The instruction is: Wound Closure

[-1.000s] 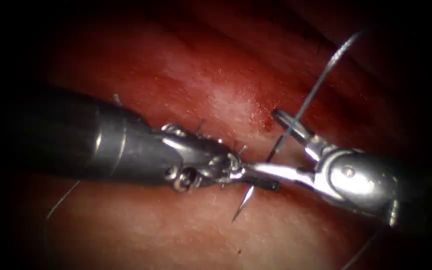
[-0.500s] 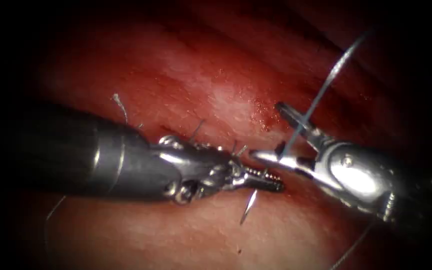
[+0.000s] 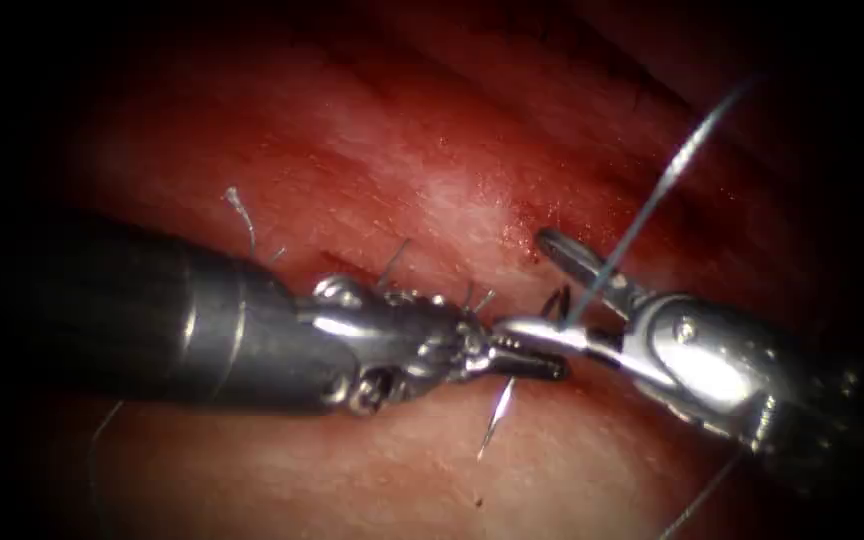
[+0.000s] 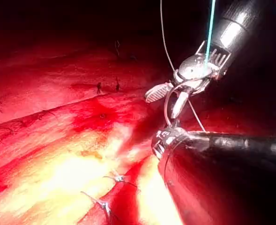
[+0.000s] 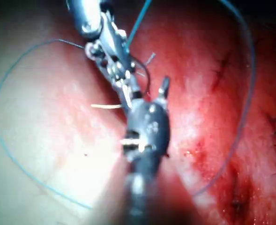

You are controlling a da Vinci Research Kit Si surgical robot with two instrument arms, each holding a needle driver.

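Observation:
My left tool (image 3: 532,362) comes in from the left, its jaws shut on the curved needle (image 3: 498,408) partway along its curve. The bright tip points down over the pale tissue (image 3: 352,470), free of it. The needle's dark rear part arches up between the open jaws of my right tool (image 3: 552,293), which hold nothing. Its lower jaw lies just over the left jaws. The blue thread (image 3: 672,175) runs from the needle's rear up to the right between those jaws. In the left wrist view the needle (image 4: 167,104) curves between the right tool's fingers (image 4: 159,91).
Tied stitches with short cut ends (image 3: 392,262) stand along the cut beside the left tool, and two more stitches (image 4: 119,178) cross the cut in the left wrist view. A slack thread loop (image 5: 6,140) lies on the pale tissue. Red fluid (image 3: 532,215) wets the tissue above the jaws.
The right tool moved only a little, up and then back down and left, its lower jaw staying close by the left jaws. It stayed open. The left tool kept the needle.

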